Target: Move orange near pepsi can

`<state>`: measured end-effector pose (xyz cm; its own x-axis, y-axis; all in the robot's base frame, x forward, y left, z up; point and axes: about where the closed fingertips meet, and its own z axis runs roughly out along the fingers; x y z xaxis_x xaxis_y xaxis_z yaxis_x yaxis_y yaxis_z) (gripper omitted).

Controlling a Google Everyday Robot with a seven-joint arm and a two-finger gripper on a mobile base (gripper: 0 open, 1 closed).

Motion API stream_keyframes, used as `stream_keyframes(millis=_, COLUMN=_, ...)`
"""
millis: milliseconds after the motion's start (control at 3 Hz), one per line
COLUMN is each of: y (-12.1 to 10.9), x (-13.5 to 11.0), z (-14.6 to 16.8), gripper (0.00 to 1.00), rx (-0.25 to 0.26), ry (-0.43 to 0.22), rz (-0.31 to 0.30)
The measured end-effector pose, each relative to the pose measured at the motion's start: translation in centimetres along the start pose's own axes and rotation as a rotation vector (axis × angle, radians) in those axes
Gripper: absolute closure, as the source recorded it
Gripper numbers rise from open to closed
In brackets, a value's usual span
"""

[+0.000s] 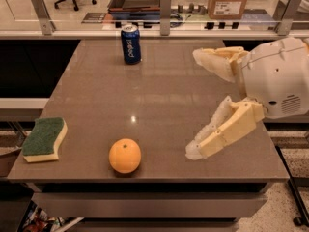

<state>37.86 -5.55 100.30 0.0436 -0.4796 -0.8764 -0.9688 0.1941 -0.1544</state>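
- The orange (125, 155) sits close to the front edge of the table (96, 95), stem dimple up, nothing touching it.
- The green-and-yellow sponge (44, 138) lies to its left, apart from it; I'd keep clear of that.
- My gripper (195, 104) hangs over the right side of the table with its two fingers spread wide, holding nothing, well to the right of the orange.
- I judge the step in hand is the reach: bring the spread fingers across to straddle the fruit at its widest part, then close gently, since a round, smooth fruit will likely roll if nudged off-centre.
- The pepsi can (130, 43) stands upright at the far edge, well apart from the orange.
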Motion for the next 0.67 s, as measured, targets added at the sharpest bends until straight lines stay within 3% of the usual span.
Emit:
stream_keyframes(millis=333, y=0.0, x=0.5, z=1.2, gripper=0.00, rx=0.014, ry=0.004, rz=0.003)
stream_keyframes(millis=667, y=0.3, x=1.9, z=4.3, gripper=0.00, rx=0.034, ry=-0.018, rz=0.009)
